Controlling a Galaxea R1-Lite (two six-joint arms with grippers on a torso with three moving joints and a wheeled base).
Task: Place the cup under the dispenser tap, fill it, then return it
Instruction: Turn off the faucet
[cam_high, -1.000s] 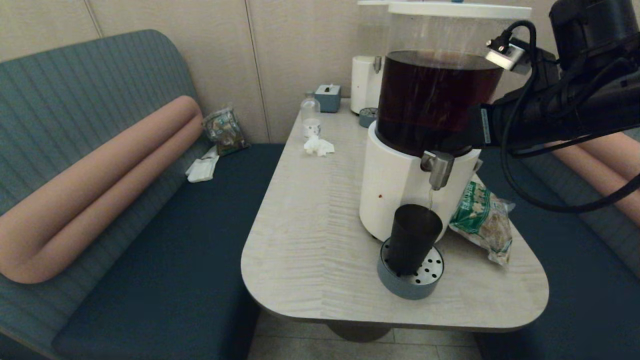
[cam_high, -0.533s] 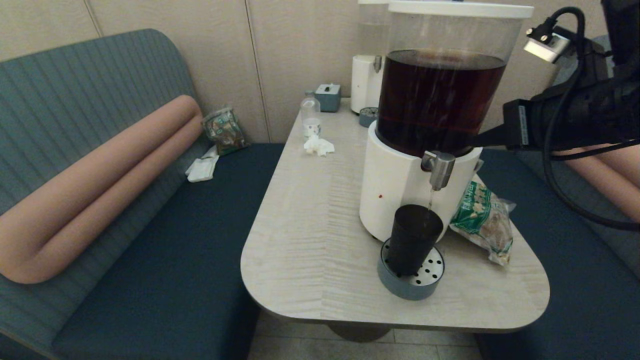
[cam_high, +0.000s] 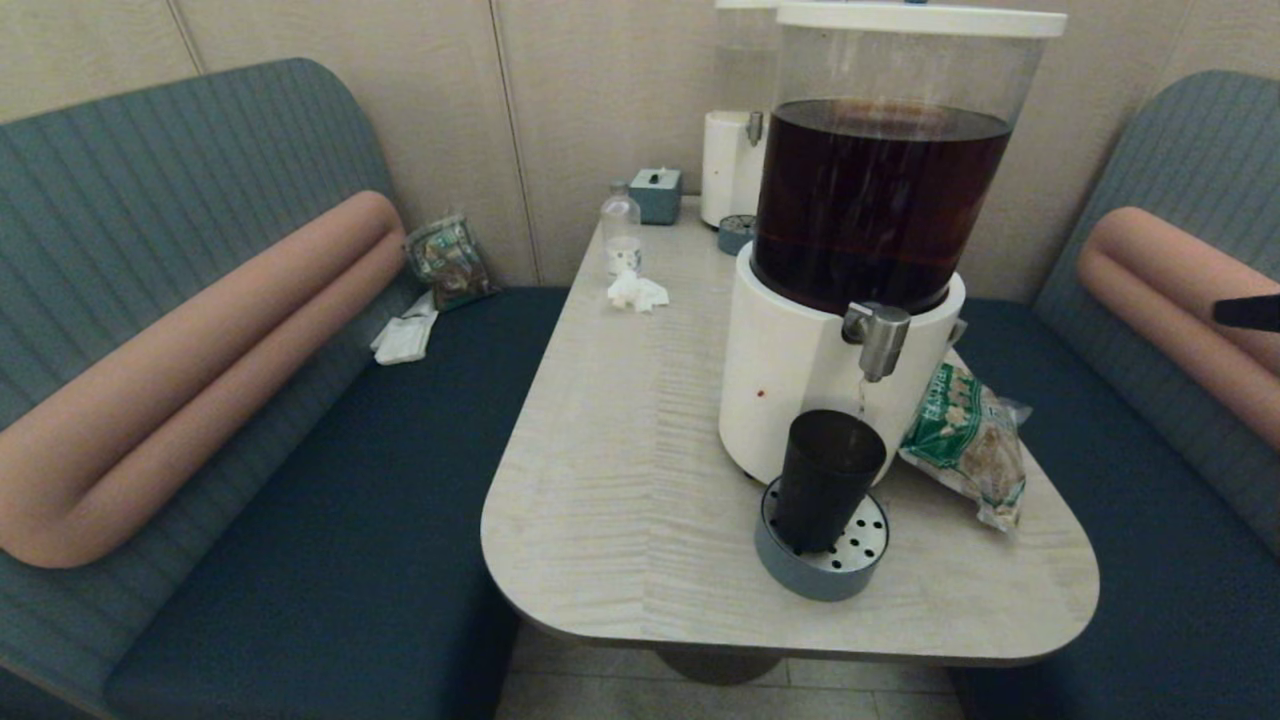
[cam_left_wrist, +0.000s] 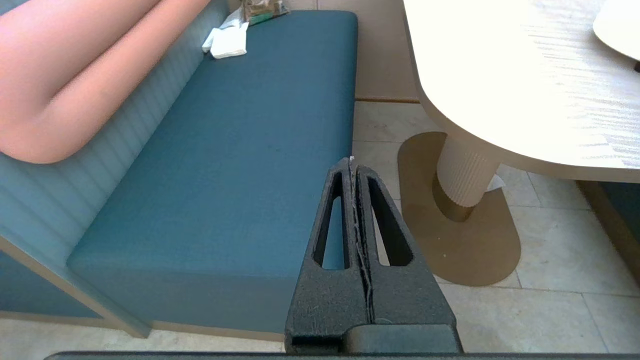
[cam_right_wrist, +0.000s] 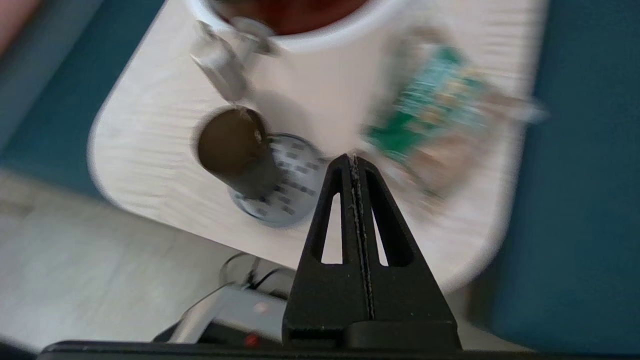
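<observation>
The dark smoky cup (cam_high: 828, 480) stands upright on the round grey drip tray (cam_high: 822, 560), straight below the silver dispenser tap (cam_high: 877, 338) of the white-based dispenser (cam_high: 800, 370) with the brown tank. A thin trickle falls from the tap toward the cup. In the right wrist view the cup (cam_right_wrist: 235, 150) and the tap (cam_right_wrist: 220, 62) show from above. My right gripper (cam_right_wrist: 354, 159) is shut and empty, off the table's right side; only its tip (cam_high: 1245, 312) shows in the head view. My left gripper (cam_left_wrist: 351, 162) is shut and empty, held up in front of the gap between the left bench and the table.
A green snack bag (cam_high: 965, 440) lies right of the dispenser. At the table's far end stand a small clear bottle (cam_high: 620, 228), a crumpled tissue (cam_high: 637, 292), a tissue box (cam_high: 656, 194) and a second white dispenser (cam_high: 733, 160). Benches flank the table (cam_high: 620, 480).
My right arm has pulled away from the dispenser to the right, almost out of the head view. The cup stays on the drip tray under the tap.
</observation>
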